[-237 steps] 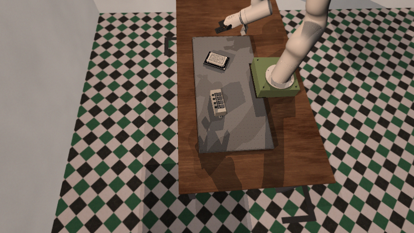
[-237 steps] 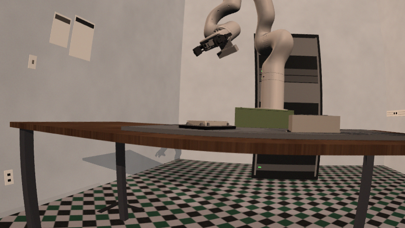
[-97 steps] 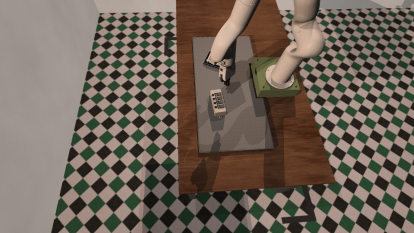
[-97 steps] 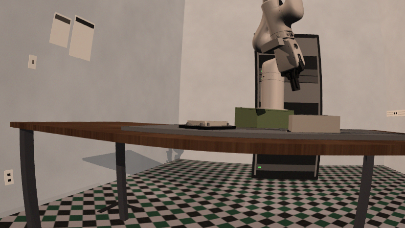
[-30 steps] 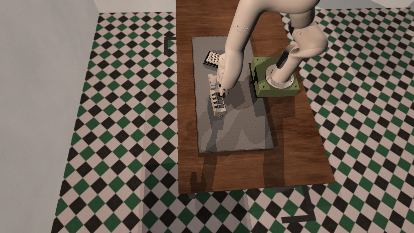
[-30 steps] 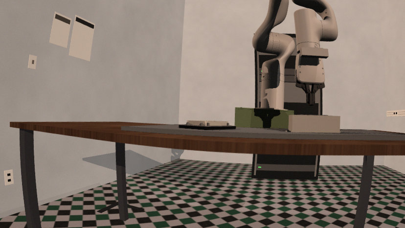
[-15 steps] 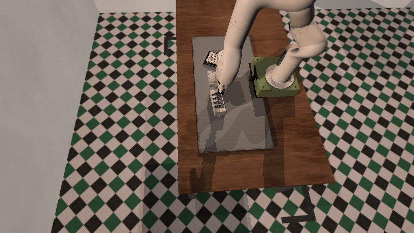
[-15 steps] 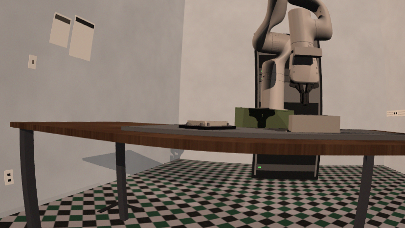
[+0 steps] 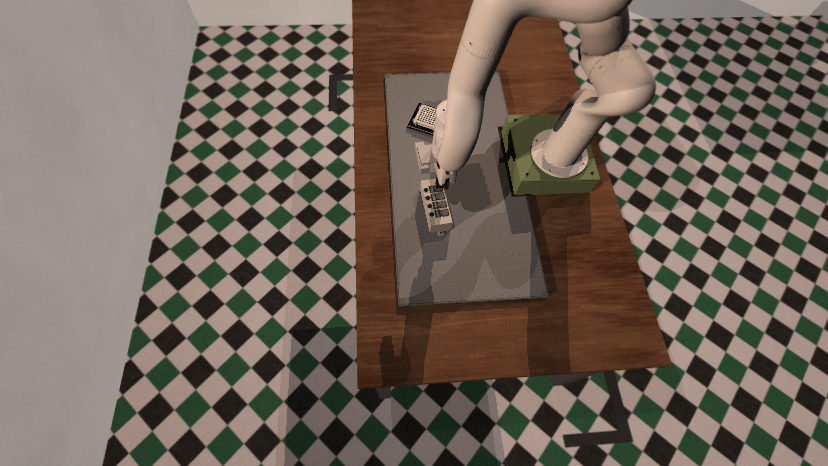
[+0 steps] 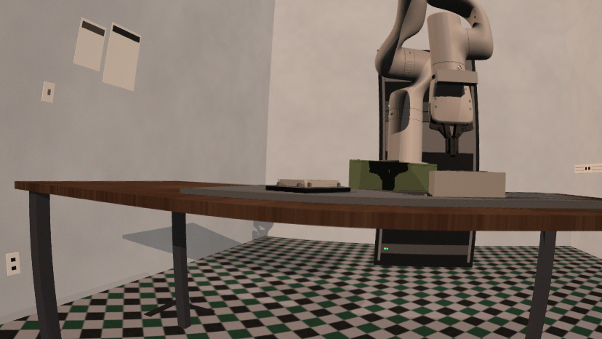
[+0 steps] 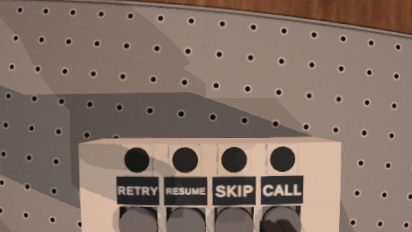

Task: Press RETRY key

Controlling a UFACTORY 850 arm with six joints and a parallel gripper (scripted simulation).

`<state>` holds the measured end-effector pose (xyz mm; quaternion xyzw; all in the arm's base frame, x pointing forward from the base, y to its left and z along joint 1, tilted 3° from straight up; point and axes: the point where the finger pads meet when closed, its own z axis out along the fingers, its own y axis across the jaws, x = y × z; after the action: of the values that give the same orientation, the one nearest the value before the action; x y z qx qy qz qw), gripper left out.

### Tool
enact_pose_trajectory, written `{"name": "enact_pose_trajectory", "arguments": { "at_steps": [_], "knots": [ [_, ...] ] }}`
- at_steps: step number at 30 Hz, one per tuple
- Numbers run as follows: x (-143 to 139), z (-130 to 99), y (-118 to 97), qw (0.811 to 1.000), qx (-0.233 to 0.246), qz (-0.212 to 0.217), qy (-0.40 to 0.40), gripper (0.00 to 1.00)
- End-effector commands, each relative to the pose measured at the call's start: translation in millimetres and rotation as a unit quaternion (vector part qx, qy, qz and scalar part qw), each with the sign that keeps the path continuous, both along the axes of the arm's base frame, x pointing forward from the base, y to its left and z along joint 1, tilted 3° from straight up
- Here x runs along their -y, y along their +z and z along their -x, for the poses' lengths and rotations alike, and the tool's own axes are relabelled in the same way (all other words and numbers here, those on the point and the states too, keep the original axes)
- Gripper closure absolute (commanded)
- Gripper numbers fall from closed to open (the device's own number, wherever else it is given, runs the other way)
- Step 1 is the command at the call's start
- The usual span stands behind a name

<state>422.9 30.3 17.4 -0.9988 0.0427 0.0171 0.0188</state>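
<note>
The beige operator panel lies on the grey perforated mat. In the wrist view its labels read RETRY, RESUME, SKIP and CALL from left to right. A dark round lamp sits above each label, and none is lit. The grey round keys show below the labels, cut off by the frame edge; the RETRY key is at the far left. My gripper is shut and empty. It hangs a little above the panel, its dark fingertips over the CALL key.
A black-based tray with a pale grid lies at the far end of the mat. A small beige block sits between it and the panel. The green robot base stands to the right on the wooden table.
</note>
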Motion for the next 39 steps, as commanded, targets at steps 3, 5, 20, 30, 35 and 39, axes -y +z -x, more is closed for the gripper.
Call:
{"name": "enact_pose_trajectory", "arguments": {
  "at_steps": [3, 5, 20, 30, 35, 39],
  "knots": [
    [0.0, -0.8, 0.5, 1.0, 0.001, 0.0, 0.0, 1.0],
    [0.0, -0.8, 0.5, 1.0, 0.001, 0.0, 0.0, 1.0],
    [0.0, -0.8, 0.5, 1.0, 0.001, 0.0, 0.0, 1.0],
    [0.0, -0.8, 0.5, 1.0, 0.001, 0.0, 0.0, 1.0],
    [0.0, -0.8, 0.5, 1.0, 0.001, 0.0, 0.0, 1.0],
    [-9.2, -1.3, 4.4, 1.0, 0.001, 0.0, 0.0, 1.0]
  ]
}}
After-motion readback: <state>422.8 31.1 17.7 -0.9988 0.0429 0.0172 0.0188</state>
